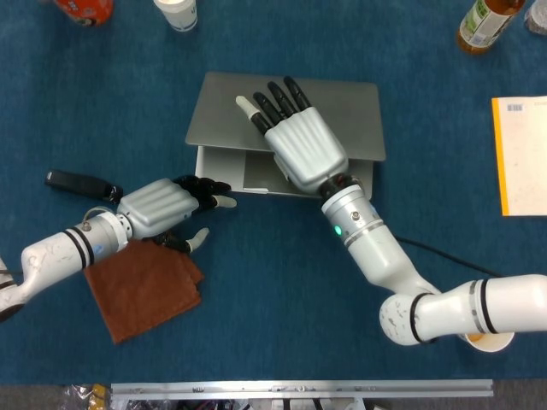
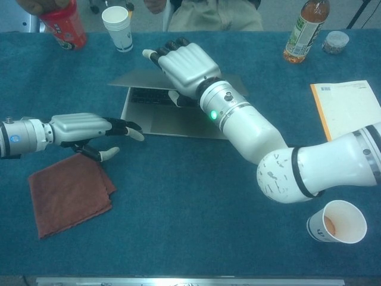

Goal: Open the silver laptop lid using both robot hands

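Silver laptop (image 1: pixel 342 102) partly open at mid-surface.
Right robot hand (image 1: pixel 295 141) holds the raised lid, thumb under its front edge; left robot hand (image 1: pixel 167 209), fingers spread and empty, reaches the base's front-left corner above a brown cloth (image 1: pixel 141 290).

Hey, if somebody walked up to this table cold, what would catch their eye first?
Probably the silver laptop at the centre of the blue table, its lid raised a crack with the white right hand spread over it. Next, the left hand, fingers extended toward the laptop's front left corner, above a rust-brown folded cloth.
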Robot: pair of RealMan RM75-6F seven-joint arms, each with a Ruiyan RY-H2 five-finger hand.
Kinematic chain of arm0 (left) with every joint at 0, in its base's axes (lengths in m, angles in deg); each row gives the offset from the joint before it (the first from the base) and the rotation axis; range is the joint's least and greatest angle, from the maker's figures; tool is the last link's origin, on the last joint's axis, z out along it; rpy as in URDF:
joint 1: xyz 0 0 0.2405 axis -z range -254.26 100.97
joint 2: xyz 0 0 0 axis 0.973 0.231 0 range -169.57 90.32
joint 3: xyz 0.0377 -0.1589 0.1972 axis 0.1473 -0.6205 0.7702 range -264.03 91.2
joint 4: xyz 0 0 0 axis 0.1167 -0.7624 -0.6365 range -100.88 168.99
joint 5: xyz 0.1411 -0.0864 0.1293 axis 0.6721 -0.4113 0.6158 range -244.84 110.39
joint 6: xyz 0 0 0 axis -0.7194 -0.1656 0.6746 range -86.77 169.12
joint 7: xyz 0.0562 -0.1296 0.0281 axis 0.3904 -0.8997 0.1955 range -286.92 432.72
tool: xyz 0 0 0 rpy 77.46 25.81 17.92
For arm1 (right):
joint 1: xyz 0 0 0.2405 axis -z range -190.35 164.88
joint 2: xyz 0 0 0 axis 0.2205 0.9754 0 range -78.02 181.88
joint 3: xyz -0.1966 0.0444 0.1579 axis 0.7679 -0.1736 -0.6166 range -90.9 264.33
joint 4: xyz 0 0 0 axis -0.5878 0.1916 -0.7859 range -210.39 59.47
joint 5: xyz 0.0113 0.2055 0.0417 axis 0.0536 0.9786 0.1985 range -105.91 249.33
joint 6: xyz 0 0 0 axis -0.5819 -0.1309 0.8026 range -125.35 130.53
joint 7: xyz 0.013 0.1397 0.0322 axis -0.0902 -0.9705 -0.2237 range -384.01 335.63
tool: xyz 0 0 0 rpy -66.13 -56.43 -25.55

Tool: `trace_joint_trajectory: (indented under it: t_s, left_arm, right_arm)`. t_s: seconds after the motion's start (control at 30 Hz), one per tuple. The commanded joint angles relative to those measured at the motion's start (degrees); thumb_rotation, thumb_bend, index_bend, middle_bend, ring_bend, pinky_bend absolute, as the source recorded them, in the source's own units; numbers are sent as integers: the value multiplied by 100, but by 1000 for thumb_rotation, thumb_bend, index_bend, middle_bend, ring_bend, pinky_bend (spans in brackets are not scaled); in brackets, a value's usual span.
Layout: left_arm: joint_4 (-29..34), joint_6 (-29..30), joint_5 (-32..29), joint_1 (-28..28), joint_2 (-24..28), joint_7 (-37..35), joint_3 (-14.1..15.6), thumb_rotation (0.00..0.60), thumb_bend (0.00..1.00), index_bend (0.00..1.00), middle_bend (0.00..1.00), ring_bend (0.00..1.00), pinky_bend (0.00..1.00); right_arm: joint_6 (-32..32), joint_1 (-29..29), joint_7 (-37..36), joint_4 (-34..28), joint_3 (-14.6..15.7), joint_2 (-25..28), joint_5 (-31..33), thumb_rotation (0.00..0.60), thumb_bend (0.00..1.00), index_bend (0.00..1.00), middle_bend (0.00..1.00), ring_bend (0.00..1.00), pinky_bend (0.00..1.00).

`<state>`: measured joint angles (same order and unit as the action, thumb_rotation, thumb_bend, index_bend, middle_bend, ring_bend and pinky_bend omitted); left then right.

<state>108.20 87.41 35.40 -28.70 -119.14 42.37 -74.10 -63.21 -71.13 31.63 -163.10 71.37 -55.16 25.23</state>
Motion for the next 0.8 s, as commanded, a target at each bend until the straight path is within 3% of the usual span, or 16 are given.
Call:
trace_joint_trajectory:
  t_s: [0.03,0.8]
  left_arm:
    - [-47,-71,-62,32,-55,18,17,198,553,95,4,0,0]
    - [-11,-234,-320,128,-91,194,142,197,552,95,5,0,0]
  right_arm:
    - [-6,4,-19,-10,6,15,-3,600,411,54,129,0,47]
    - [-129,32,-136,3,-81,253,24,600,411,54,129,0,48]
